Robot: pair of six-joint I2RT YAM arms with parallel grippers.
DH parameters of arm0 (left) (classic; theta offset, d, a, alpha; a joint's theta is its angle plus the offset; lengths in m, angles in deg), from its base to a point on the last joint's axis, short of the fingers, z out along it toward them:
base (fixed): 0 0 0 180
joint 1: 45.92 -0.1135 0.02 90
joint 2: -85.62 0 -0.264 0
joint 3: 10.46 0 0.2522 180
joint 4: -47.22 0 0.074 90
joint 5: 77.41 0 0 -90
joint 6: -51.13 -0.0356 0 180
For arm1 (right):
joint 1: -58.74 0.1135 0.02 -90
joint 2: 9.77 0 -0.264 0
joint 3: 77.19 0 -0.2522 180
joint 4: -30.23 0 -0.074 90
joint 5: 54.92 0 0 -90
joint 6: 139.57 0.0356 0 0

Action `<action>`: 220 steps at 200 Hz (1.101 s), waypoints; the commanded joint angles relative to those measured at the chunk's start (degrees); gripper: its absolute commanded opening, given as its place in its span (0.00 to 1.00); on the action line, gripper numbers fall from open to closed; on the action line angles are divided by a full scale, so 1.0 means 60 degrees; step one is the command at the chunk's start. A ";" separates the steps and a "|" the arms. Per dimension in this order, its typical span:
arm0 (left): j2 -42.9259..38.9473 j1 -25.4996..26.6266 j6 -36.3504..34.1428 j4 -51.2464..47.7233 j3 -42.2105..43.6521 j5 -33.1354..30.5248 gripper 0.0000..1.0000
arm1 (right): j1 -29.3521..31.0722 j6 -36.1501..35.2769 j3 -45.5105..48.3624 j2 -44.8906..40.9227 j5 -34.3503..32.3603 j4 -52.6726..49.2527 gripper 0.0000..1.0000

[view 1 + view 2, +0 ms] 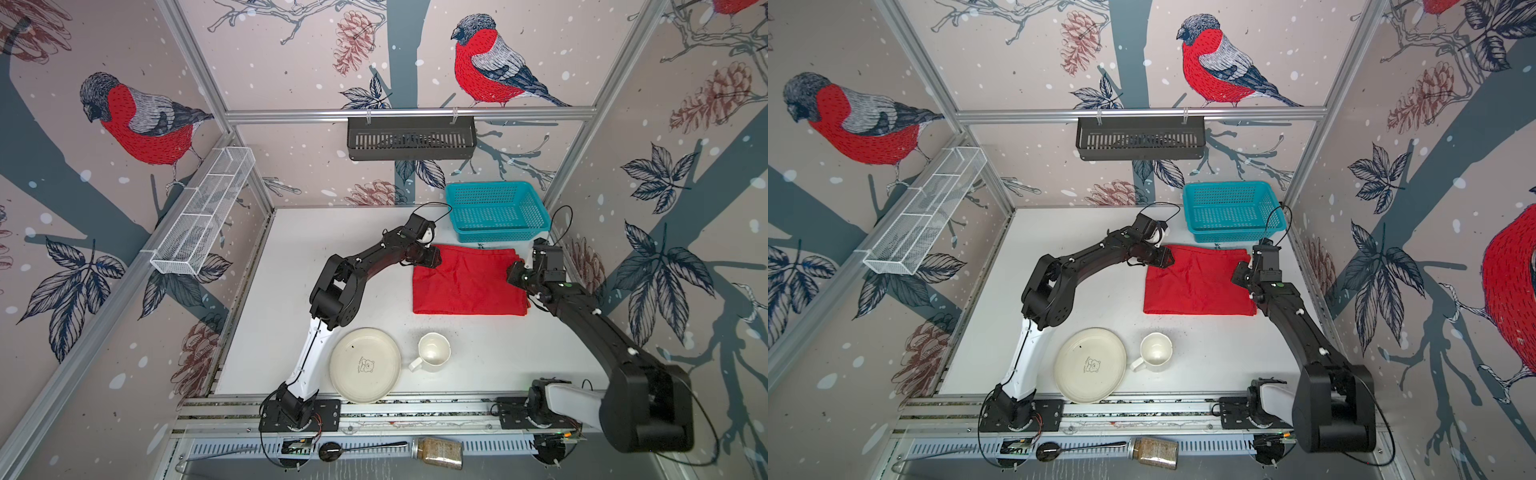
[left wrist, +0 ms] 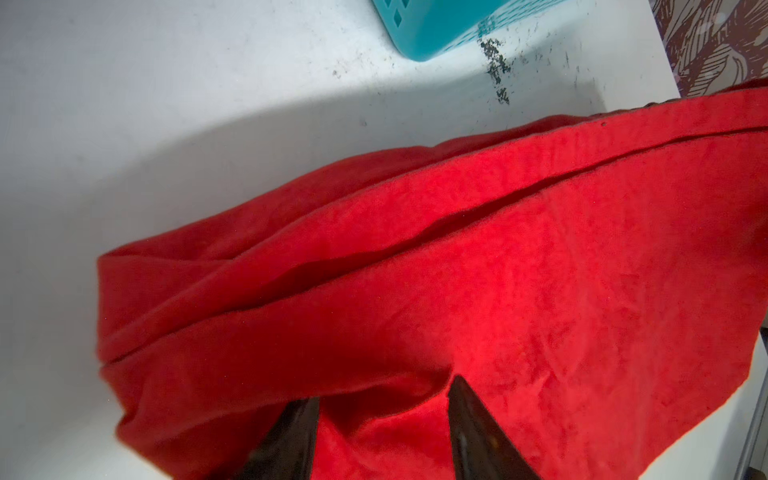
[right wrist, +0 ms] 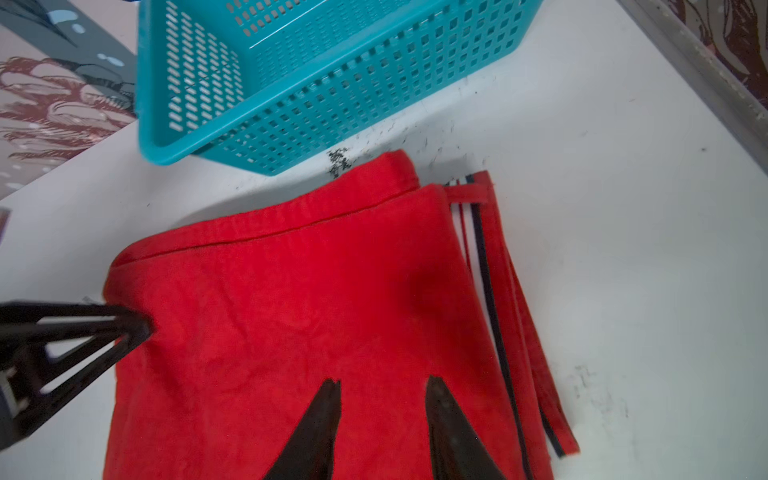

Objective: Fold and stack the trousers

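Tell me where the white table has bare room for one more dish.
Bare: the white table's back left corner, behind the black left arm; also the front right, between the cream mug, the folded red trousers and the black right arm. Crowded: the strip between trousers and teal plastic basket.

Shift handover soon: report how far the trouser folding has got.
Done: the trousers lie folded in a flat rectangle. In hand: left gripper and right gripper sit over its far end, fingers apart; any grip is unclear. Remaining: perhaps a final fold, then stacking.

Black jointed arms (image 1: 365, 257), white base links (image 1: 307, 357), black cables (image 1: 432, 204)
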 commanded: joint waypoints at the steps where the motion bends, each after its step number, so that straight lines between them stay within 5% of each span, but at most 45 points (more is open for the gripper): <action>1: -0.0028 -0.0018 -0.0251 -0.0147 -0.0056 0.0072 0.51 | -0.0100 -0.0390 -0.0531 0.1115 0.0199 0.1507 0.37; 58: 0.0117 -0.0047 -0.0477 -0.0326 -0.0040 -0.0473 0.51 | -0.0795 -0.0159 -0.1460 0.3527 0.0418 0.1955 0.36; 117: 0.0488 -0.0432 -0.0390 -0.0321 -0.0067 -0.0444 0.51 | -0.1160 0.0044 -0.0816 0.4650 0.0567 0.2052 0.34; 184: -0.0062 -0.0644 -0.0591 -0.1012 -0.0905 -0.1026 0.54 | -0.1013 -0.0105 -0.1417 0.3648 0.1370 0.1382 0.44; 220: -0.1252 -0.0606 -0.0093 -0.1358 0.0010 -0.1081 0.58 | -0.0979 -0.0241 -0.1291 0.2921 0.1901 0.1069 0.53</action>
